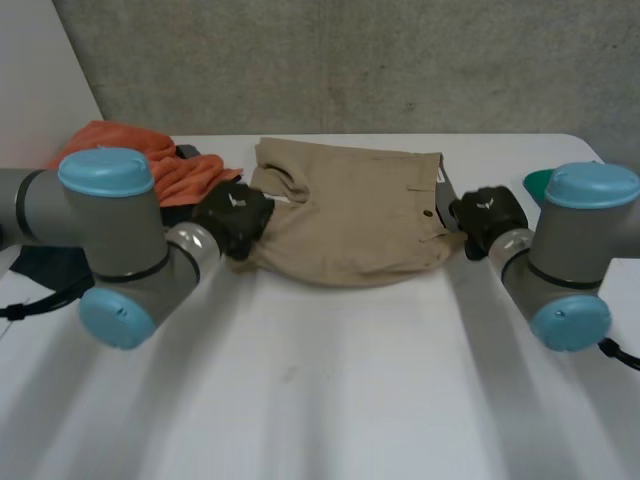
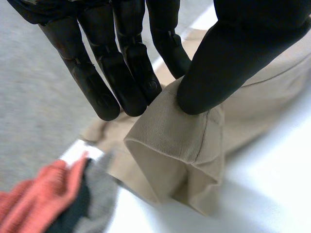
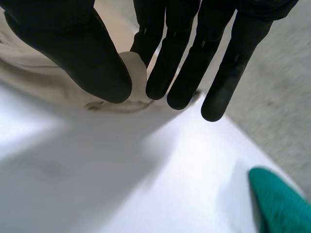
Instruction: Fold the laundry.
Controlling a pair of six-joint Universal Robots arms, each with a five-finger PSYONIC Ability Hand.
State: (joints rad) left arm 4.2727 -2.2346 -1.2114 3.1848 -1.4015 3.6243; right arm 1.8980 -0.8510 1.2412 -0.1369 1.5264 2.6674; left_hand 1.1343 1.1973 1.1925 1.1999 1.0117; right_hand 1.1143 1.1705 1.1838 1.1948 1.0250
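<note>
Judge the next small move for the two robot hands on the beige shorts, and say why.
Probably lift both ends slightly together, then carry the near edge toward the far edge. The left robot hand pinches the leg hem of the beige shorts between thumb and fingers, the right robot hand pinches the waistband end, and the shorts lie spread on the white table.

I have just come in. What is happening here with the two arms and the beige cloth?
The robot is working on a pair of beige shorts on the white table. Its left hand pinches one end of the shorts between thumb and fingers; its right hand pinches the opposite end. The rest of the shorts lies on the table. An orange cloth lies beside the left hand.
</note>
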